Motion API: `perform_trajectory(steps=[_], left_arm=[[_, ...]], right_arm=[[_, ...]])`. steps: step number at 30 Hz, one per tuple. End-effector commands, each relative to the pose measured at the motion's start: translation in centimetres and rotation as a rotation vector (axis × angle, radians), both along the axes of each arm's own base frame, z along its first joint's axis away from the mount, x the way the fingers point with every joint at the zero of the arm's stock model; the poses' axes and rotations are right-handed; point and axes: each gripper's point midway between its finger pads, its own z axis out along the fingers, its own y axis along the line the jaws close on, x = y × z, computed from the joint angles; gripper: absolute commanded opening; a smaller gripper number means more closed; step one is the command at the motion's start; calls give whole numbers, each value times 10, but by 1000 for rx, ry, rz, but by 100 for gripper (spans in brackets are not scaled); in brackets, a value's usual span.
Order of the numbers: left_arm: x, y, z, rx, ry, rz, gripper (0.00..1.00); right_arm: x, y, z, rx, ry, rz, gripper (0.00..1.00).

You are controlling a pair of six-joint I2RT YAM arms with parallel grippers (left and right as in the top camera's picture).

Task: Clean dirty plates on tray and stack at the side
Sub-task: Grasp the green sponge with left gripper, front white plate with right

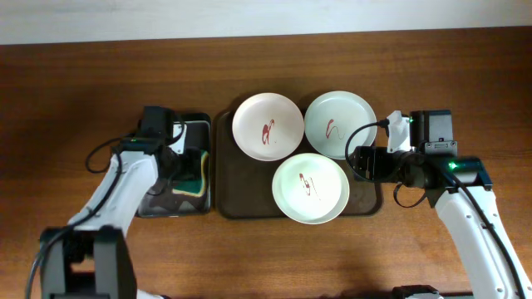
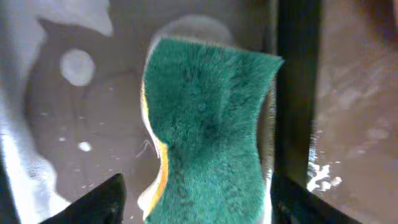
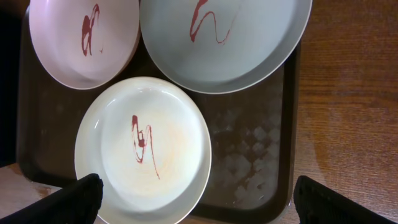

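Nothing is cleaned yet: all three plates (image 1: 268, 126) sit on the brown tray (image 1: 241, 198) just below the spread, empty right fingers (image 3: 74, 199), each with its red squiggle (image 3: 143, 146), and none is stacked on the tabletop (image 1: 83, 83). The left fingers (image 2: 99, 202) stand apart either side of a green sponge (image 2: 211, 124) in the small black tray (image 1: 158, 208). Their tips are cut off, so I cannot tell whether they touch it.

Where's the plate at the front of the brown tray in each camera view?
Overhead: front plate, right of centre, at the brown tray's near edge.
Left wrist: not in it; a green sponge fills the view.
Right wrist: lower left, red squiggle mid-plate.
Shared landmark: the brown tray, in overhead and right wrist.
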Motion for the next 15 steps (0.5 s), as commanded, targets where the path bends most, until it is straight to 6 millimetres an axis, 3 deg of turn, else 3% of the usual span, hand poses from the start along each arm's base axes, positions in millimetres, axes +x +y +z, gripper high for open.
perform_trajectory(steps=[1,3,7,10,15], left_arm=[[7,-6,-16,-25,31,-6,65],[8,-8,-27,-31,50,-9,64],[7,-14,-29,-64,55,-18,65],[13,-16,-23,-73,42,-21,51],[16,-20,-16,-74,36,-30,49]], right_arm=[[5,5,8,12,-19,8,99],[5,5,8,12,-19,8,99],[5,5,8,12,-19,8,99],[5,4,8,8,-19,6,99],[5,4,8,8,-19,6,99]])
